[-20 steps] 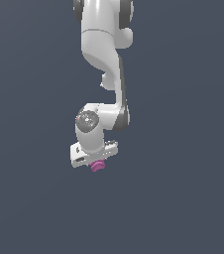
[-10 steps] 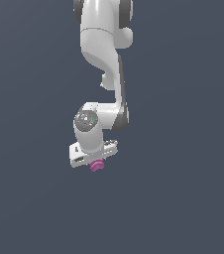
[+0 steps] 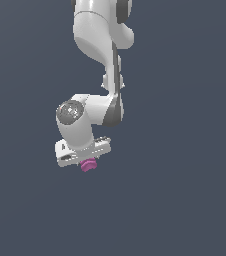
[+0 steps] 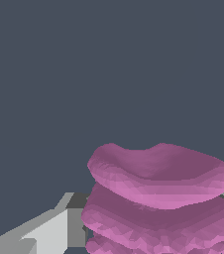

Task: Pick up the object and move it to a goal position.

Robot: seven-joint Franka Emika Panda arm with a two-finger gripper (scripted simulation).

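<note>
While claw (image 3: pixel 87 161) grips, object (image 3: pixel 88 165) half hidden

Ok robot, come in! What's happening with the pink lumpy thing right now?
White gripper shut on small magenta-pink ridged lump. Lump shows beneath gripper, plain grey all around. Nothing in the way in either view.

You're looking at a bare simulator scene, not a real room: a flat, uniform slate-grey backdrop (image 3: pixel 185 200) fills both views, with no floor line, wall or furniture to tell you more. The glossy white jointed robot arm (image 3: pixel 97 40) has that smooth, rendered plastic sheen, and up close in the wrist view the small magenta-pink lumpy object with stacked ridges (image 4: pixel 158 198) shows faceted, polygon-edged surfaces. What kind of place it stands for, you can't tell.
</note>
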